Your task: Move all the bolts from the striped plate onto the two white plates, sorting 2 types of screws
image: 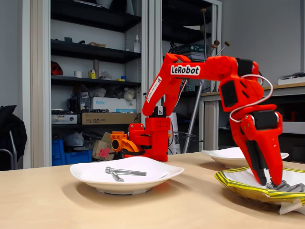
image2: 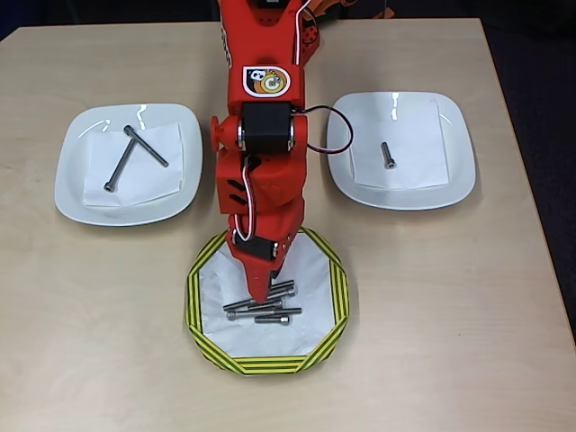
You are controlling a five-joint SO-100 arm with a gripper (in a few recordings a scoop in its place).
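Note:
The striped plate (image2: 335, 297) (image: 233, 183) lies nearest the table's front edge, with several silver bolts (image2: 274, 313) (image: 286, 186) bunched on its white centre. My red gripper (image2: 259, 292) (image: 267, 181) points steeply down into that bunch, its tips at the bolts' left ends. The fingers stand close together, and whether they hold a bolt is hidden. One white plate (image2: 72, 180) (image: 90, 174) carries two long bolts (image2: 120, 164) (image: 125, 171) that cross each other. The other white plate (image2: 454, 144) (image: 224, 153) holds one short bolt (image2: 388, 156).
The arm's base (image: 152, 138) stands at the back of the wooden table (image2: 432, 315), between the two white plates. Bare tabletop runs along the front and the sides. Shelves and cabinets stand behind the table.

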